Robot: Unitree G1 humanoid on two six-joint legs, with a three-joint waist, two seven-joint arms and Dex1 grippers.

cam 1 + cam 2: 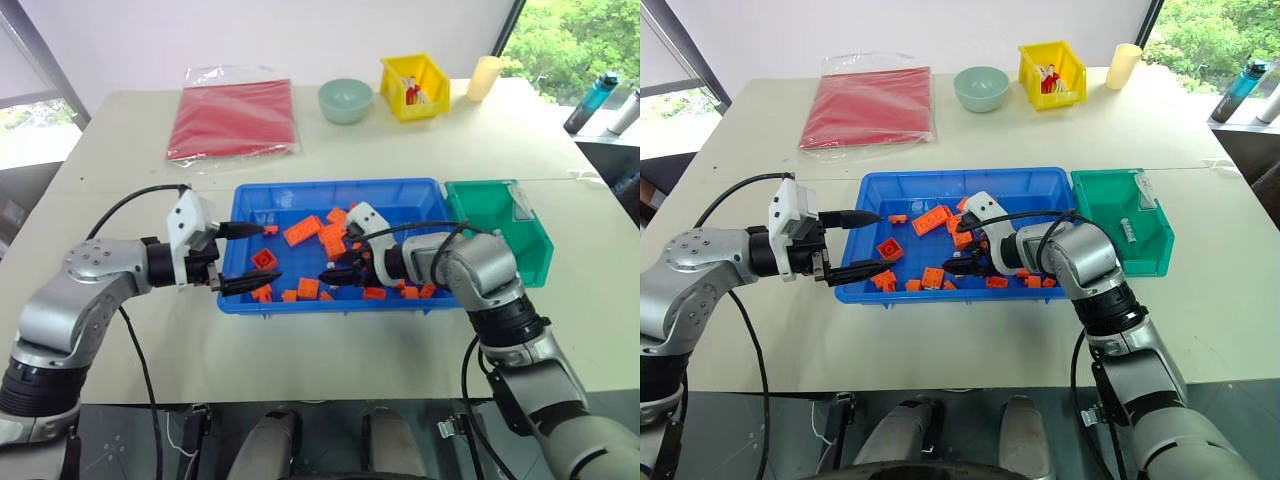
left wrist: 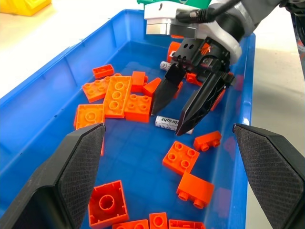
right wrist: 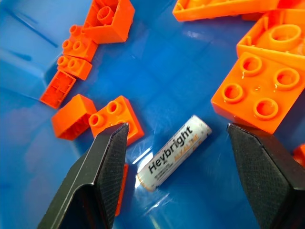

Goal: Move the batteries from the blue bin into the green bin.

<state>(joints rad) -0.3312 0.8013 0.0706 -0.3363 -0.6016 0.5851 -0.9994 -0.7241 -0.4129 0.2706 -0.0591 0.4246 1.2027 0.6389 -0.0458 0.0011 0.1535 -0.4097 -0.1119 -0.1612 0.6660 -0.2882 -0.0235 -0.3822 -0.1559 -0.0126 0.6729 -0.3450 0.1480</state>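
- Black left gripper [image 1: 248,257] hung open at the blue bin's [image 1: 420,190] left rim, holding nothing.
- Orange bricks [image 3: 259,90] crowded the battery [image 3: 174,151] on the bin floor (one brick just beside it).
- Right gripper [image 2: 179,109] straddled that battery, jaws apart; closing off-centre could roll it away or pinch a brick.
- Green bin [image 1: 1095,215] sat at the right with one battery [image 1: 1128,229] inside.

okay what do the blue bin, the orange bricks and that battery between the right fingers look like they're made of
Blue bin: glossy moulded plastic, likely; its floor mirrors the bricks. Orange bricks: smooth hard plastic with moulded studs. Battery: probably metal under a shiny printed white wrap; the casing itself is covered.
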